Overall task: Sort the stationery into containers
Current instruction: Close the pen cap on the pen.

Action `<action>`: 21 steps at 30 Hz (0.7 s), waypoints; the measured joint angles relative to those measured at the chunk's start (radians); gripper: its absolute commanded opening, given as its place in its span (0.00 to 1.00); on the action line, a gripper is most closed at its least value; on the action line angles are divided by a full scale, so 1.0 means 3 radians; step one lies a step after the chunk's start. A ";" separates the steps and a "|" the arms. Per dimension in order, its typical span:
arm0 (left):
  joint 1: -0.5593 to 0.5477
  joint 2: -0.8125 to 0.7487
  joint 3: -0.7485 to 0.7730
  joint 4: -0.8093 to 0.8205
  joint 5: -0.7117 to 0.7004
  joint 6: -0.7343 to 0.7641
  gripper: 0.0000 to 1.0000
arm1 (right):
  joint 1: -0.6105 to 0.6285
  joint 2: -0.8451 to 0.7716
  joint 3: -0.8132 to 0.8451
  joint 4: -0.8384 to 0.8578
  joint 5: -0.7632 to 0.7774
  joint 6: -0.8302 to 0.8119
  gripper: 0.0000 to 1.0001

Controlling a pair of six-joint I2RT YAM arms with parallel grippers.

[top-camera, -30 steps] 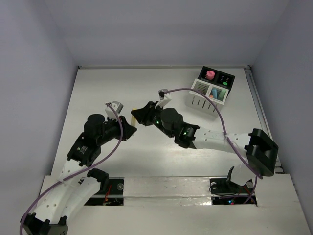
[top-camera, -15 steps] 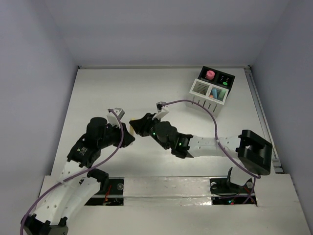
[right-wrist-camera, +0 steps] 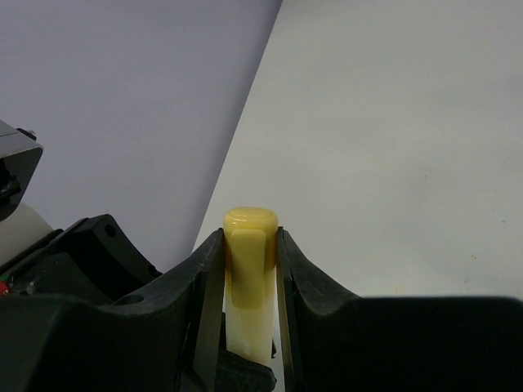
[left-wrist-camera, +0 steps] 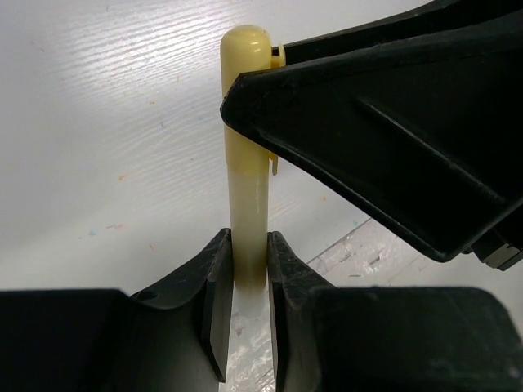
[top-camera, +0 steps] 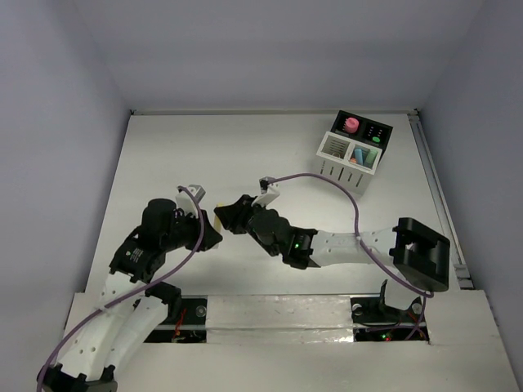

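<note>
Yellow pen (left-wrist-camera: 245,188) hangs over the table (top-camera: 163,147), left pincer (left-wrist-camera: 243,273) clamped on its barrel & right pincer (right-wrist-camera: 249,261) clamped on its cap end — prob. a handover toward the far-right containers (top-camera: 353,155).

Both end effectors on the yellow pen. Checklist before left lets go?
1. Right end effector shut on the yellow pen at its cap: ok.
2. Left end effector shut on the pale barrel, not yet released: ok.
3. Pen centred between the right fingers: ok.
4. Free compartment in the white slatted box: cannot tell, too small.
5. Right arm's purple cable clear of the box: cannot tell, it loops close by.
</note>
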 measured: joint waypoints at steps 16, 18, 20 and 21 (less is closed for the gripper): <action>-0.0010 0.0345 0.0116 0.0024 0.0144 0.0006 0.00 | 0.0013 -0.0292 -0.0098 -0.0299 -0.0057 -0.0200 0.00; -0.0010 0.0345 0.0118 0.0033 0.0170 0.0001 0.00 | 0.0013 -0.0299 -0.0088 -0.0305 -0.0066 -0.0243 0.00; -0.0010 0.0340 0.0118 0.0038 0.0203 -0.0008 0.00 | 0.0013 -0.0318 -0.0086 -0.0313 -0.0078 -0.0267 0.00; -0.0010 0.0323 0.0117 0.0048 0.0228 -0.0014 0.00 | 0.0013 -0.0336 -0.0088 -0.0323 -0.0084 -0.0277 0.00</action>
